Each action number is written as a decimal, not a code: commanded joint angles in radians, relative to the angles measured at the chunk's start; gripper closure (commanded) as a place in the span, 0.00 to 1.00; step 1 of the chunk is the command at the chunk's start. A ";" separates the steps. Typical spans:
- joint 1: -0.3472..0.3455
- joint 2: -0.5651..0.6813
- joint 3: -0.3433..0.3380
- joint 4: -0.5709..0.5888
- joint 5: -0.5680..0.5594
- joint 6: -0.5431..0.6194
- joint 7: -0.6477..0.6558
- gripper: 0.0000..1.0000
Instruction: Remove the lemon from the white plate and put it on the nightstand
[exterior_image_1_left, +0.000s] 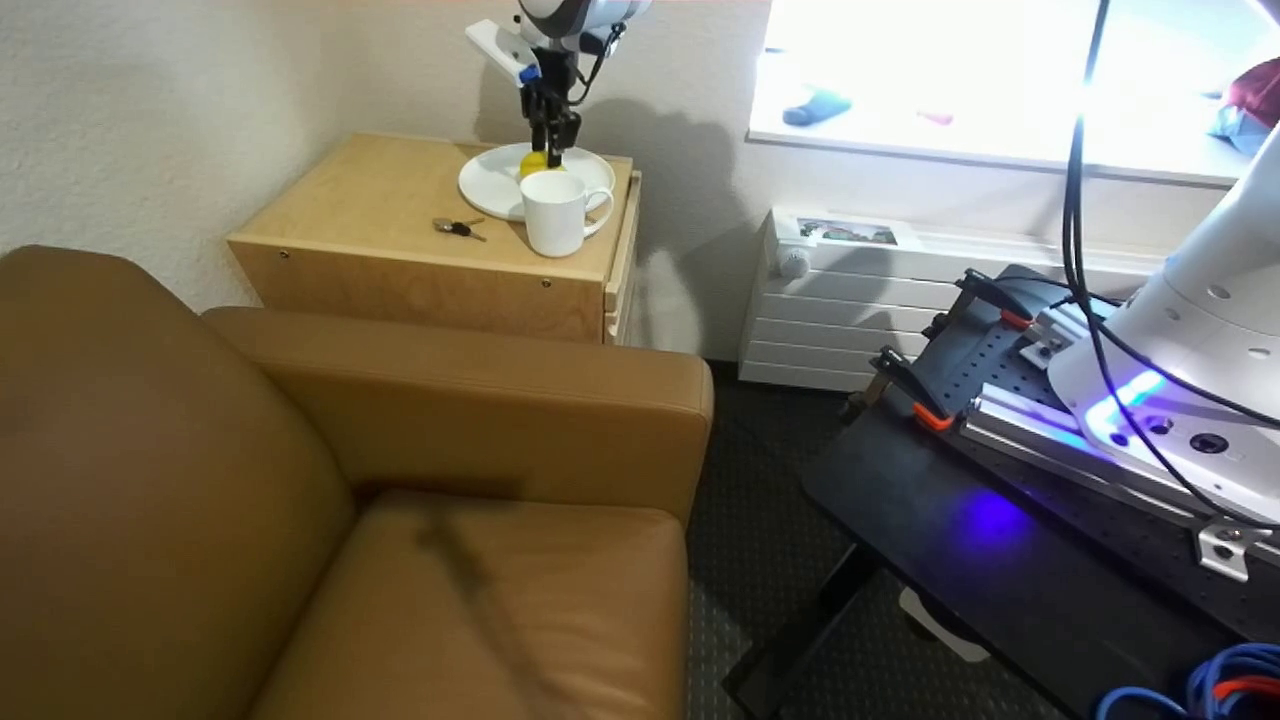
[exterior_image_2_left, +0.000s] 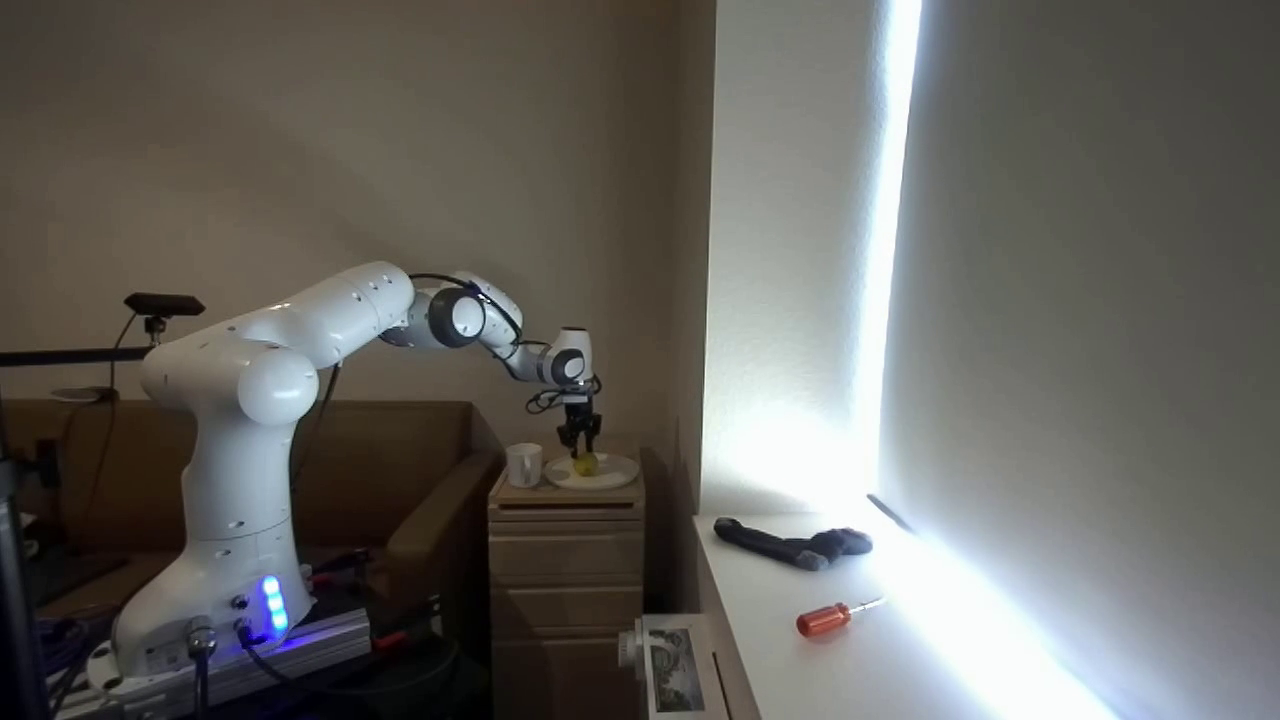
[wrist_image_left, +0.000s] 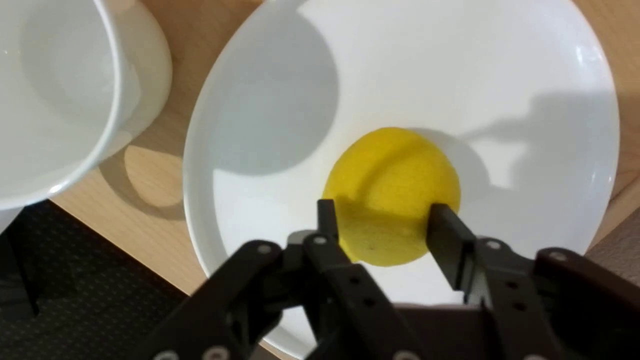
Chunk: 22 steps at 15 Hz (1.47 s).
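The yellow lemon (wrist_image_left: 392, 170) sits on the white plate (wrist_image_left: 565, 65), which lies on the light tan wooden nightstand (exterior_image_1_left: 340, 190). The lemon also shows in both exterior views (exterior_image_1_left: 531, 165) (exterior_image_2_left: 586, 464). My gripper (wrist_image_left: 382, 217) points down over the plate. Its two black fingers are partly closed, one on each side of the lemon, and appear to be shut on its upper part. The gap between the fingertips is narrower than the lemon. The fingers hide part of the lemon's sides. The lemon shows no clear lift off the plate.
A white mug (exterior_image_1_left: 555, 215) stands close beside the plate. Keys (exterior_image_1_left: 460, 228) lie on the nightstand left of the plate. A brown leather armchair (exterior_image_1_left: 480, 420) stands in front of the nightstand. A wall is behind it, and a radiator (exterior_image_1_left: 830, 300) is off to the side.
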 joint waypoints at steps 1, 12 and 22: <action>-0.007 0.016 0.008 0.014 0.009 -0.006 0.009 0.80; -0.006 -0.016 0.008 -0.006 0.006 -0.041 0.006 0.42; -0.002 0.030 0.002 0.019 0.004 -0.060 0.020 0.00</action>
